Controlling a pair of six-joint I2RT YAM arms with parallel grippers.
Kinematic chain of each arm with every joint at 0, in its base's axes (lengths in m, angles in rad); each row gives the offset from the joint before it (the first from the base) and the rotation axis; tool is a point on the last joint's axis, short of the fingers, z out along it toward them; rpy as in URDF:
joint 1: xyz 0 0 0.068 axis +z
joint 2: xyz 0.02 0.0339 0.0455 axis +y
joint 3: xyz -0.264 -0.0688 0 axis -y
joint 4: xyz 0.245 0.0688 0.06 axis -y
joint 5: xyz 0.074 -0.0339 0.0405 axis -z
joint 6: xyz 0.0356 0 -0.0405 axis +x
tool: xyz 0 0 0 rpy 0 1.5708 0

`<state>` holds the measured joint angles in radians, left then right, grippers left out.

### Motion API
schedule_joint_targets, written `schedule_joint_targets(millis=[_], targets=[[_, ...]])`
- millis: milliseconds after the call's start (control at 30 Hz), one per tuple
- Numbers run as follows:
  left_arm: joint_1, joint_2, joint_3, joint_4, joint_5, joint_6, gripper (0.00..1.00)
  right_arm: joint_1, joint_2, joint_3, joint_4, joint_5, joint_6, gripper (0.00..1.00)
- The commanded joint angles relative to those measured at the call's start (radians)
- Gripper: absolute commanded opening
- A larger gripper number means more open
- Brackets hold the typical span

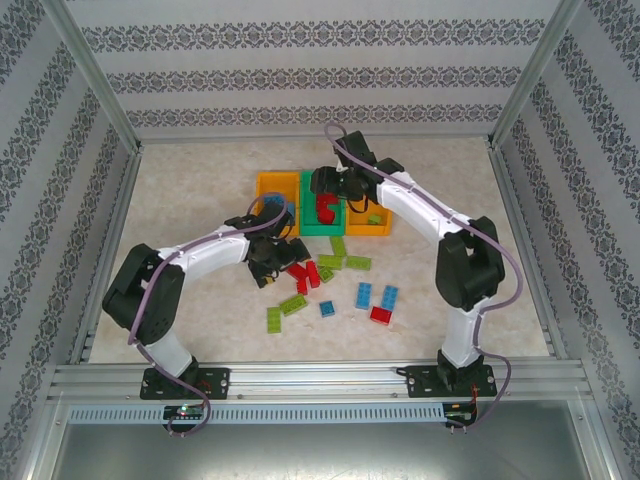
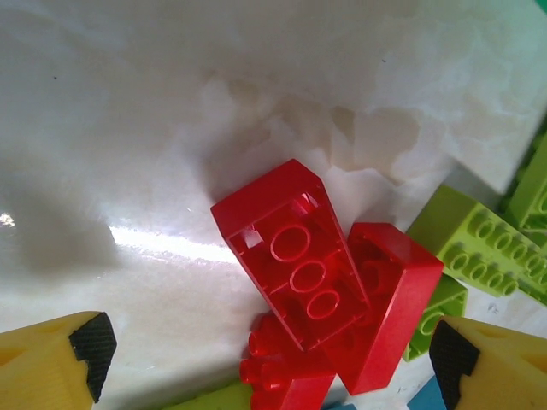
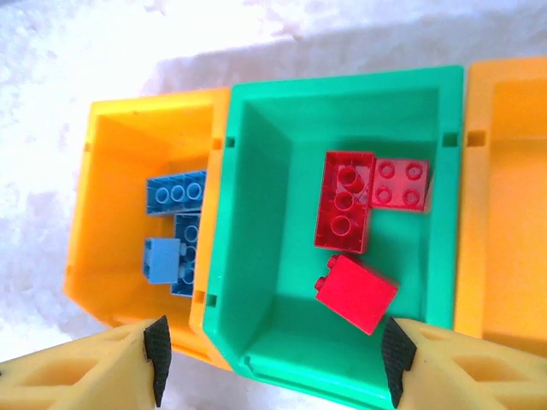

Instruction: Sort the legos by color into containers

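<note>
With yellow fingers (image 2: 43, 363) spread wide, lower left gripper (image 2: 269, 354) straight onto upturned red lego (image 2: 295, 256) between them; pinch it alone, avoiding lime lego (image 2: 461, 235) beside one finger.

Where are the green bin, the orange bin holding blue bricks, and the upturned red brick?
green bin (image 3: 342, 79), right wrist view, on its upper rim.
orange bin (image 3: 115, 188), right wrist view, on its bare inner wall.
upturned red brick (image 2: 299, 256), left wrist view, on its hollow underside.

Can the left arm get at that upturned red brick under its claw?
Probably yes: the left claw is open above the upturned red brick, nothing covering it, though a second red brick touches its side.
</note>
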<state>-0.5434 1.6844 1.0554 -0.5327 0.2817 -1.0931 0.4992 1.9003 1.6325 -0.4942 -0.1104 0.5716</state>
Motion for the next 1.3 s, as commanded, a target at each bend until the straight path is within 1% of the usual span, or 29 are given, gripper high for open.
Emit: schedule_joint_targets(millis=[0,167,367,467,567,700,800,933,1067,1267], targets=[[-0.011,0.04,0.036,0.0,0.007,-0.082,0.94,-0.007,-0.081,-0.05,0.05,0.051,-0.038,0.7],[-0.01,0.088,0.069,-0.025,-0.008,-0.136,0.9,-0.023,-0.181,-0.174,0.094,0.113,-0.066,0.74],[-0.012,0.112,0.09,-0.043,-0.043,-0.193,0.86,-0.064,-0.266,-0.319,0.149,0.097,-0.081,0.75],[-0.012,0.138,0.095,-0.026,-0.034,-0.223,0.83,-0.087,-0.29,-0.358,0.145,0.094,-0.097,0.76],[-0.02,0.166,0.123,-0.049,-0.037,-0.225,0.79,-0.114,-0.315,-0.402,0.151,0.092,-0.103,0.77],[-0.032,0.19,0.147,-0.089,-0.05,-0.231,0.74,-0.164,-0.338,-0.463,0.183,0.055,-0.09,0.77],[-0.033,0.201,0.152,-0.085,-0.05,-0.243,0.68,-0.201,-0.349,-0.507,0.212,0.022,-0.072,0.77],[-0.036,0.213,0.178,-0.135,-0.078,-0.238,0.58,-0.235,-0.358,-0.541,0.231,-0.007,-0.07,0.77],[-0.038,0.215,0.157,-0.149,-0.088,-0.251,0.46,-0.268,-0.372,-0.561,0.234,-0.022,-0.074,0.78],[-0.038,0.214,0.13,-0.136,-0.104,-0.271,0.34,-0.305,-0.399,-0.601,0.237,-0.038,-0.081,0.78]])
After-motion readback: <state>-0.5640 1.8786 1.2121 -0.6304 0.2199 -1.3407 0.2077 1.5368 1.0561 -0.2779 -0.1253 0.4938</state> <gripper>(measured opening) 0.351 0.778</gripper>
